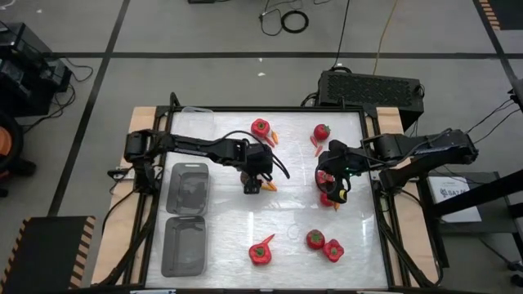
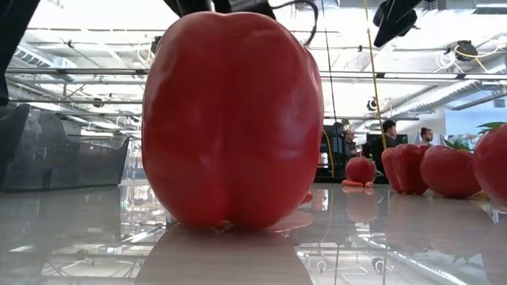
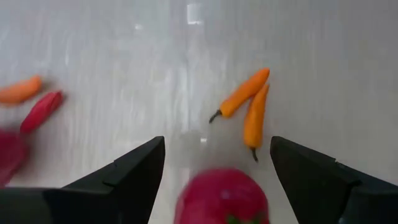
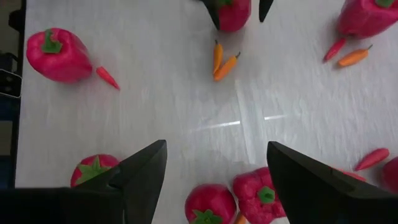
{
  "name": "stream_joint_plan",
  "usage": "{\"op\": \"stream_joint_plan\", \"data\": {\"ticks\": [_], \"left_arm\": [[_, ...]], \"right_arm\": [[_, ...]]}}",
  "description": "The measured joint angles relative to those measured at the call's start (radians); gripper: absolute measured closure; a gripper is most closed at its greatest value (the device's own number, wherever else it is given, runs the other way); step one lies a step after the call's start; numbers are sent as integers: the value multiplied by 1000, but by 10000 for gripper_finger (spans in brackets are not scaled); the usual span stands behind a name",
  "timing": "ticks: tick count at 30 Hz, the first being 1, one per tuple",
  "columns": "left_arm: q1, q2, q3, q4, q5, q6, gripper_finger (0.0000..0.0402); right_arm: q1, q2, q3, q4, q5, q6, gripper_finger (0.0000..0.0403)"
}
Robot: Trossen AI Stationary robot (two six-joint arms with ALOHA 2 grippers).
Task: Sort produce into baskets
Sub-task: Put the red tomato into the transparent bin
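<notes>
We take the red tomato point(image 3: 222, 198), lying between the left pincer's point(image 3: 214, 177) spread fingers, to be smooth, rounded and somewhat yielding, so it may slip. Gripping across its widest part looks safest. That pincer stands wide and appears not to touch it yet, though the view is partial. Two orange chilies point(image 3: 247, 102) lie just beyond. The right pincer point(image 4: 214, 180) hangs spread and empty above two red fruits point(image 4: 237, 200).
</notes>
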Motion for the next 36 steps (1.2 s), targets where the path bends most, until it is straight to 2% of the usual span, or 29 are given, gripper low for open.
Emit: {"op": "stream_joint_plan", "data": {"ticks": [5, 11, 17, 24, 36], "left_arm": [[0, -59, 3, -72, -7, -54, 102], [0, -50, 2, -141, -3, -41, 96], [-1, -44, 2, -139, -4, -26, 54], [8, -34, 2, -142, -50, 15, 10], [40, 69, 2, -139, -17, 59, 6]], "right_arm": [[-2, 0, 0, 32, -1, -24, 133], [-2, 0, 0, 46, 0, -41, 133], [-2, 0, 0, 49, 0, -41, 133], [-2, 0, 0, 50, 0, -41, 133], [-2, 0, -1, 48, 0, -41, 133]]}}
